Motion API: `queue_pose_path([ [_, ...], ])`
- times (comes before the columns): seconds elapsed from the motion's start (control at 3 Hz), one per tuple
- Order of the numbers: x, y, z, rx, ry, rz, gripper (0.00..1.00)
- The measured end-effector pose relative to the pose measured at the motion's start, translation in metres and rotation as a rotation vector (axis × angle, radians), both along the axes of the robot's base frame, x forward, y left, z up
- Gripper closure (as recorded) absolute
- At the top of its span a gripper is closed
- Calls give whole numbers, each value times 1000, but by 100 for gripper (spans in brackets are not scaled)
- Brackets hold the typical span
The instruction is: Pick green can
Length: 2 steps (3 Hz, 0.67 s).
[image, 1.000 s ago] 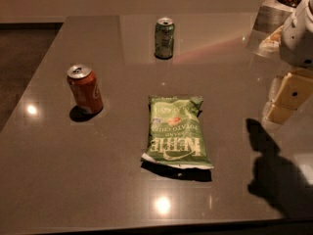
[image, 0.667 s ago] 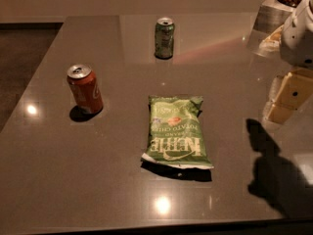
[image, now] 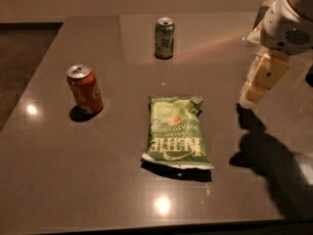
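Camera view, green can [image: 164, 38] upright, gripper [image: 250, 98] at right, well apart

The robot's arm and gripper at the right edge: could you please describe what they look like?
The arm is a rounded, glossy white shell with a small dark slotted grille. Below it the gripper, at the right edge above the table, is a pale cream, blocky, tapering piece with a small dark dot. No cables or lettering show.
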<state>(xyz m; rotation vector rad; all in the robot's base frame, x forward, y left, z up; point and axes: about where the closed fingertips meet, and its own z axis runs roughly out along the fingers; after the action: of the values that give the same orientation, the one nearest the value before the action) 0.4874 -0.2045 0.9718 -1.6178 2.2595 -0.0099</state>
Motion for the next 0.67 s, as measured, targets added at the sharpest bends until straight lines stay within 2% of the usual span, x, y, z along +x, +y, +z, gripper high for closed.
queue_pose_path([
  [0.67, 79, 18, -5, 159, -32, -101, 0],
])
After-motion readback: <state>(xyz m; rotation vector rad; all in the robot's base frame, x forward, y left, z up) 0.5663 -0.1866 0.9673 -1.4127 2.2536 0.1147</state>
